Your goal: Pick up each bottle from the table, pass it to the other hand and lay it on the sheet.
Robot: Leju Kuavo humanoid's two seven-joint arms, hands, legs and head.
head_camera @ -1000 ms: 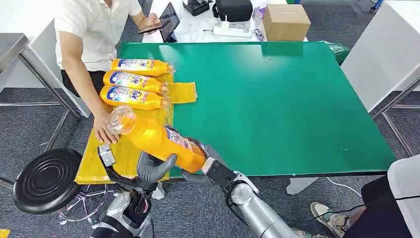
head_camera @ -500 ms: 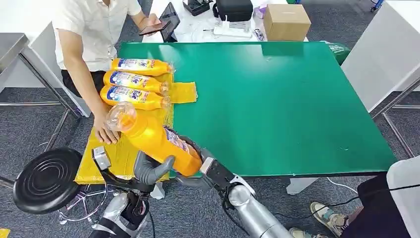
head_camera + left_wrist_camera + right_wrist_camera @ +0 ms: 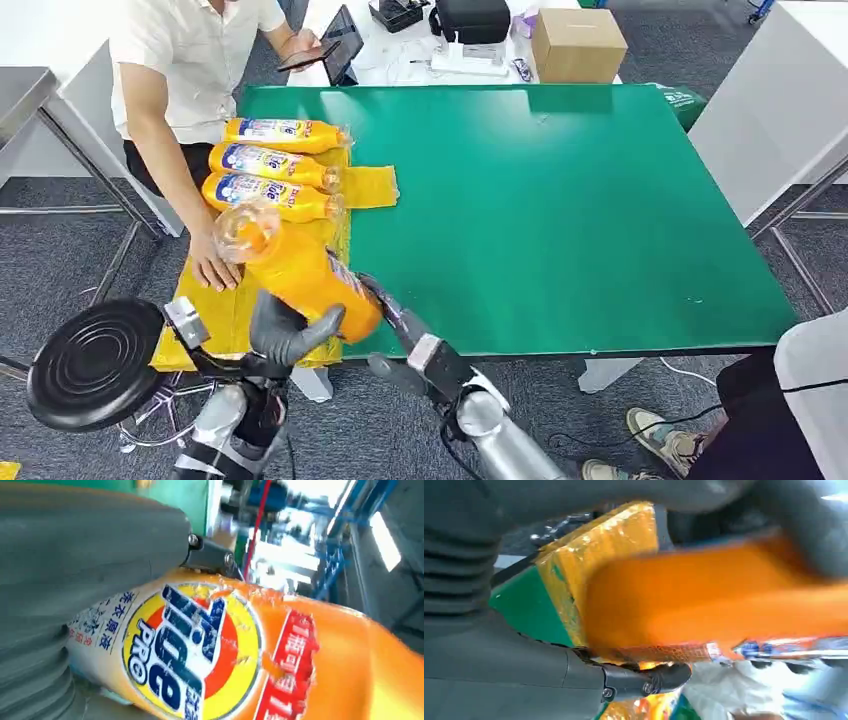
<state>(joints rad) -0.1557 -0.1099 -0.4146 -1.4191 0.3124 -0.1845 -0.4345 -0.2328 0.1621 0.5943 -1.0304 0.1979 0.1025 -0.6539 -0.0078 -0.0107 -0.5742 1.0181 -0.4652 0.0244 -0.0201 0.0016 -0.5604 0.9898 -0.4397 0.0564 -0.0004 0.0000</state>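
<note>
Only the left hand (image 3: 285,330) grips the orange, blue-labelled bottle (image 3: 300,272).

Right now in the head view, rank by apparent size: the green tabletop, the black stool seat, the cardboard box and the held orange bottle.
1. Green tabletop, by far the largest.
2. Held orange bottle and black stool seat: too alike to rank, and both are near the camera.
3. Cardboard box, smallest, though it is farthest away.
</note>
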